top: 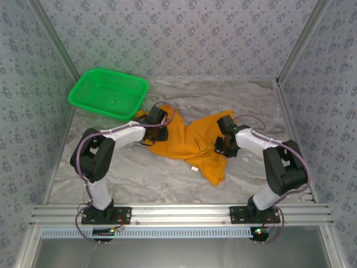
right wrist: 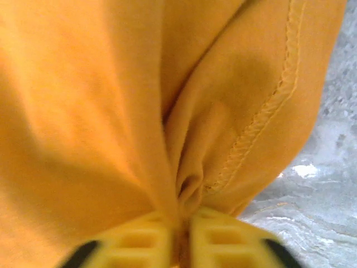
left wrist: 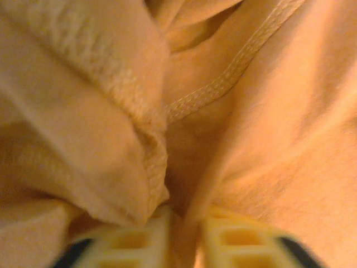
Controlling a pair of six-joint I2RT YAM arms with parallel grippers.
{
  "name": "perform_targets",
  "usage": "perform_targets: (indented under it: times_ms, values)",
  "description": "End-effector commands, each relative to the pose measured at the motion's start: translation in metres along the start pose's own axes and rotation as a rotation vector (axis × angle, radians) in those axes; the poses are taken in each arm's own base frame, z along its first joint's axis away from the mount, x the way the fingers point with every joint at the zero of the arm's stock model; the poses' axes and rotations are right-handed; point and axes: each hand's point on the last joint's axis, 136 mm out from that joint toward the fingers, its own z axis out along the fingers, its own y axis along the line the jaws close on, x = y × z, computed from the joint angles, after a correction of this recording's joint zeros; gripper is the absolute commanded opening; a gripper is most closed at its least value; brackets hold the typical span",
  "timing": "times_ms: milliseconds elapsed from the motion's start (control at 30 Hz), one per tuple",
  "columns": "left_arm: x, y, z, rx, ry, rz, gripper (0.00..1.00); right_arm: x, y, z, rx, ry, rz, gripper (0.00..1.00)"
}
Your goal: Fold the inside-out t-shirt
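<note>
The orange-yellow t-shirt [top: 189,142] lies bunched across the middle of the table, a small white tag [top: 194,168] at its near edge. My left gripper [top: 152,133] is at the shirt's left end, shut on a pinch of cloth [left wrist: 187,223] beside a stitched seam [left wrist: 223,78]. My right gripper [top: 226,146] is at the shirt's right end, also shut on gathered cloth [right wrist: 184,206] next to a hem [right wrist: 262,128]. No printed graphic shows.
A green mesh basket [top: 109,92] stands at the back left, close to the left gripper. Patterned walls enclose the marble table [top: 167,178] on three sides. Bare tabletop lies in front of the shirt and at the back right [top: 245,100].
</note>
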Motion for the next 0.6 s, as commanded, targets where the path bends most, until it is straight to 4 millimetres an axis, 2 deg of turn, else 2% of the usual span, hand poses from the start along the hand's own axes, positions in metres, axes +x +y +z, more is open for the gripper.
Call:
perform_targets:
  times_ms: [0,133,200,267,333,400,467,533,567]
  values:
    - [-0.052,-0.032,-0.037,0.097,-0.128,0.065,0.00,-0.040,0.007,-0.032,-0.108,-0.124,0.088,0.00]
    - [-0.116,-0.053,-0.109,0.161,-0.284,0.115,0.00,-0.107,0.001,-0.103,-0.103,-0.298,0.105,0.00]
    - [-0.153,-0.055,-0.157,0.184,-0.378,0.120,0.00,-0.141,-0.001,-0.153,-0.114,-0.378,0.091,0.00]
    - [-0.180,-0.052,-0.201,0.210,-0.450,0.098,0.00,-0.161,-0.003,-0.200,-0.130,-0.454,0.096,0.00]
    - [-0.194,-0.049,-0.240,0.234,-0.511,0.079,0.00,-0.169,-0.005,-0.244,-0.136,-0.540,0.089,0.00]
    - [-0.191,-0.045,-0.267,0.240,-0.560,0.078,0.00,-0.163,-0.010,-0.278,-0.126,-0.625,0.073,0.00]
    - [-0.172,-0.042,-0.272,0.261,-0.565,0.073,0.00,-0.145,-0.021,-0.284,-0.119,-0.648,0.077,0.00]
    - [-0.139,-0.036,-0.256,0.288,-0.535,0.039,0.00,-0.117,-0.035,-0.263,-0.105,-0.605,0.105,0.00]
    - [-0.116,-0.031,-0.241,0.300,-0.507,0.014,0.04,-0.099,-0.044,-0.243,-0.091,-0.562,0.125,0.00]
